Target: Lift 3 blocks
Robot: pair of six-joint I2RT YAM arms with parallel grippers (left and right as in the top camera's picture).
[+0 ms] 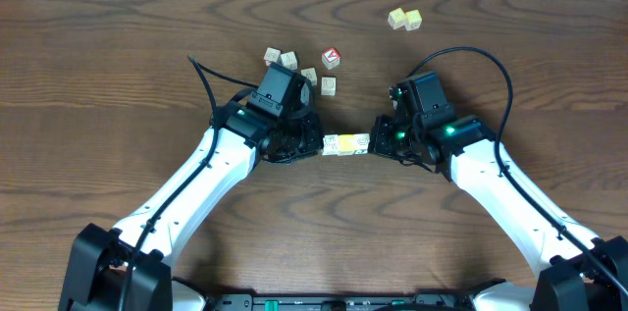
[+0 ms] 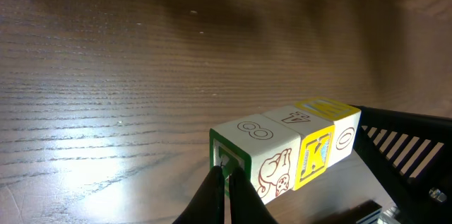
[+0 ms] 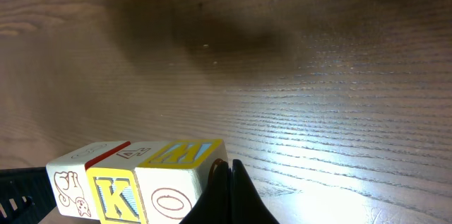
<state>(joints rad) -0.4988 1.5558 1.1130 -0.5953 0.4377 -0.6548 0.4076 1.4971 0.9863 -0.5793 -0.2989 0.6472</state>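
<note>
Blocks [image 2: 304,146] in one row show 8, K, O.

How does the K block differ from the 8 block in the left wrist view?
The K block shows a yellow-framed letter face; the 8 block is cream with a green-edged end face. The K block sits mid-row; the 8 block ends the row, against the shut left gripper. Both are same-size cubes.

Robotics lab bench: twin white arms [image 1: 196,181] at wood-grain table [image 1: 98,76], toy cubes [image 1: 403,19] scattered
</note>
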